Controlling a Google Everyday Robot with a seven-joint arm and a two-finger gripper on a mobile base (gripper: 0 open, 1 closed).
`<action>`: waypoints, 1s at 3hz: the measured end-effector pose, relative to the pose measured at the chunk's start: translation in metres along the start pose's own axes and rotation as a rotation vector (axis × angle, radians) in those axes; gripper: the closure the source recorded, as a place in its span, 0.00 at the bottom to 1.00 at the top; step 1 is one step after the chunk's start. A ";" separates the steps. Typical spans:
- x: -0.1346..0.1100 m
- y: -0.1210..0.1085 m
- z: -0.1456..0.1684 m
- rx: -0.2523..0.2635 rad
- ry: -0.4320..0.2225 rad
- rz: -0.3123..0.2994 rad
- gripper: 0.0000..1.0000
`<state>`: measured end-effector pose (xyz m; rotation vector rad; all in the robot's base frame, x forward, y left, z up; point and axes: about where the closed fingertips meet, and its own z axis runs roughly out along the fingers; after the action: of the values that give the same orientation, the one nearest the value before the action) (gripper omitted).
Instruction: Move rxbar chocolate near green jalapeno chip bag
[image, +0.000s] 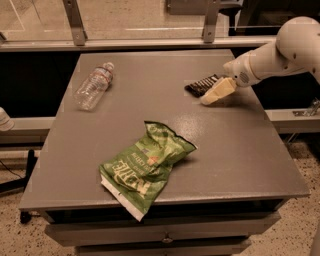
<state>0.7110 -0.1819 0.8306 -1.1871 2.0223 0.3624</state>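
At the far right of the worktop (240, 150), the gripper (214, 94) touches the right end of the rxbar chocolate (199, 86). I cannot tell how open it is or whether it grips. Under a glancing push, the flat wrapper could slip free or skid toward the right edge. The green jalapeno chip bag (145, 165) lies well apart, near centre.

cream hand (210, 98) by black, white-lettered rxbar chocolate (199, 85); light-green, white-lettered green jalapeno chip bag (145, 167); grey table (245, 150).
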 end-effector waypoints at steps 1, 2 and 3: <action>0.001 -0.001 0.012 -0.003 -0.003 0.035 0.08; -0.001 0.004 0.018 -0.026 0.007 0.086 0.32; -0.003 0.007 0.017 -0.040 0.008 0.101 0.55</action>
<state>0.7140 -0.1666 0.8199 -1.1145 2.0954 0.4507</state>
